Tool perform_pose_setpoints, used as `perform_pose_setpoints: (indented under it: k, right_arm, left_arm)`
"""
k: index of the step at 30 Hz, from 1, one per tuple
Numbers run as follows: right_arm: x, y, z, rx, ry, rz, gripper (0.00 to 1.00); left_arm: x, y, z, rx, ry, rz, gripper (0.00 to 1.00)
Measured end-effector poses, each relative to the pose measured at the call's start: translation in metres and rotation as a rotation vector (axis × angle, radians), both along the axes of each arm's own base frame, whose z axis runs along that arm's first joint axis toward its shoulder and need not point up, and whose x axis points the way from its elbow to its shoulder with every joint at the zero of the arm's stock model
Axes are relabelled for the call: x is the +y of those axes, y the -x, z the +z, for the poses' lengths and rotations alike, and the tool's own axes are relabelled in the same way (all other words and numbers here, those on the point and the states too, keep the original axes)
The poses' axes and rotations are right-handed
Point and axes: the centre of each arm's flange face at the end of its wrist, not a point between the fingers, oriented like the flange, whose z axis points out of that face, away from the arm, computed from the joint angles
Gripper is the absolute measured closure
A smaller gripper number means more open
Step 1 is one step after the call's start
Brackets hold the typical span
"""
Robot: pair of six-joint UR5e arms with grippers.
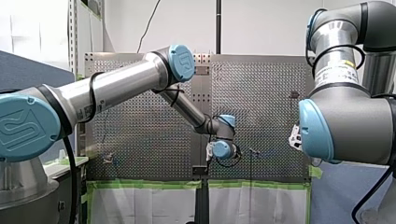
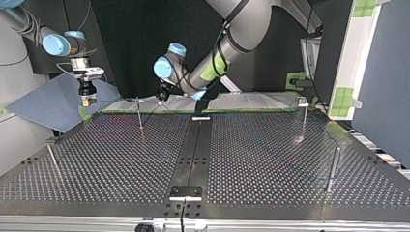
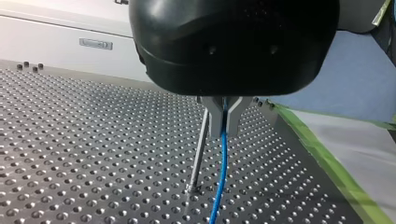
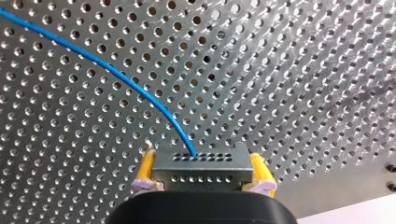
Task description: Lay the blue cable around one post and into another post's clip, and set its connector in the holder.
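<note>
**A:** Front view first. What's there?
**B:** Smooth silver tube arms with pale blue caps, in front of the shiny perforated upright board. Green tape (image 1: 149, 184) runs along its edge. Both claws are too small here to tell how they stand.

**A:** Top view?
**B:** The board looks dark and dimpled. A thin steel post (image 2: 139, 116) stands near my left gripper (image 2: 162, 95). A clipped post (image 2: 303, 116) stands at the view's right. My right gripper (image 2: 88, 101) hangs off the board's corner at the view's left, well apart from them.

**A:** Left wrist view?
**B:** It shows what the top view barely does: narrow metal fingers (image 3: 215, 116) pinched on the blue cable (image 3: 222, 172). The cable runs past the post and out of view.

**A:** Right wrist view?
**B:** Yellow pads (image 4: 145, 165) clamp a grey rectangular connector (image 4: 205, 173) with two rows of small holes. The cable arcs away from it over the board.
</note>
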Motion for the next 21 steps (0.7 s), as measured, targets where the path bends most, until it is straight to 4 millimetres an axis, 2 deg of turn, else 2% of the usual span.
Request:
perform_pose_setpoints:
  k: [14,21]
  right_arm:
    - [-0.007,0.000,0.005,-0.021,0.013,-0.007,1.00]
    - [-0.008,0.001,0.004,-0.023,0.015,-0.013,1.00]
  left_arm:
    - [0.006,-0.011,0.002,0.003,0.012,0.009,0.92]
    - [0.005,-0.014,-0.016,0.030,-0.009,0.012,0.92]
